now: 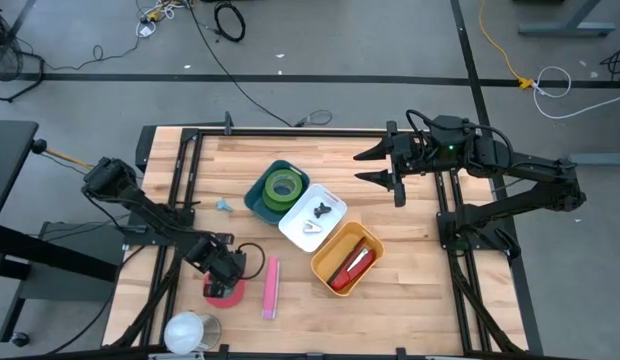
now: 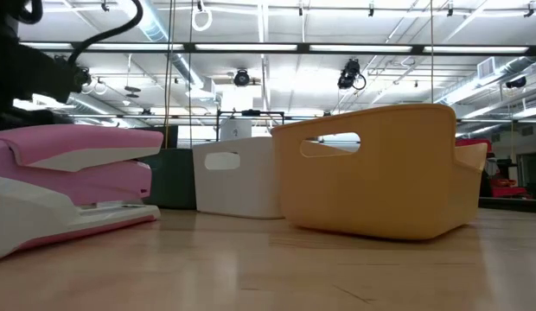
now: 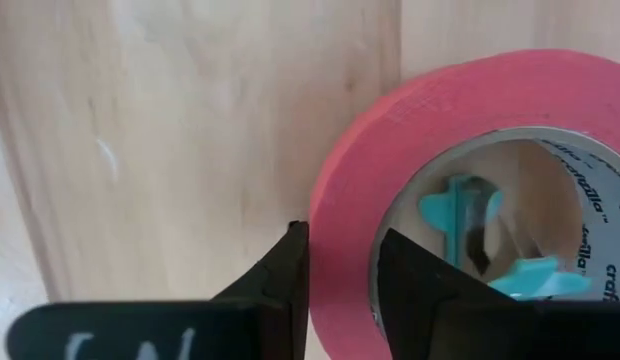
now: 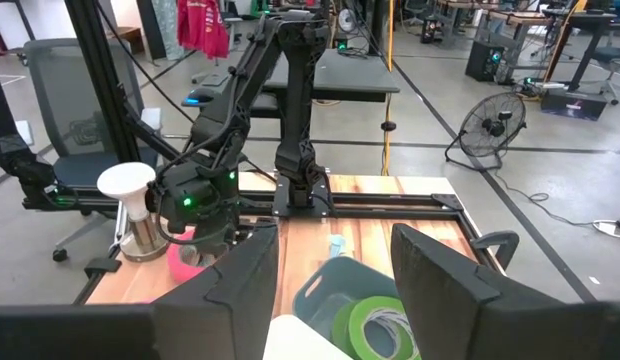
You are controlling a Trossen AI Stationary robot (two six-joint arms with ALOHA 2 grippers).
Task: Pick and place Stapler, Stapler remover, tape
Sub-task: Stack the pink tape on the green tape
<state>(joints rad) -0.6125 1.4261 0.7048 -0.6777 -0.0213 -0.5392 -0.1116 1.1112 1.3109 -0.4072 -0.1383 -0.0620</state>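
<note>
Two fingers of the left gripper (image 3: pixel 340 285) straddle the wall of the pink tape roll (image 3: pixel 460 180), one outside, one inside the core (a rim pinch, likely for lifting), near the table's front-left by the pink stapler (image 1: pixel 270 288). Right gripper (image 1: pixel 390 168) waits part-open, empty, beyond the three plastic bins.

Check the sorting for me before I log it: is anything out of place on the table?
Mostly tidy. The pink stapler lies loose on the wood outside the bins, as does a small blue piece. The left gripper pinches the red tape roll.
</note>
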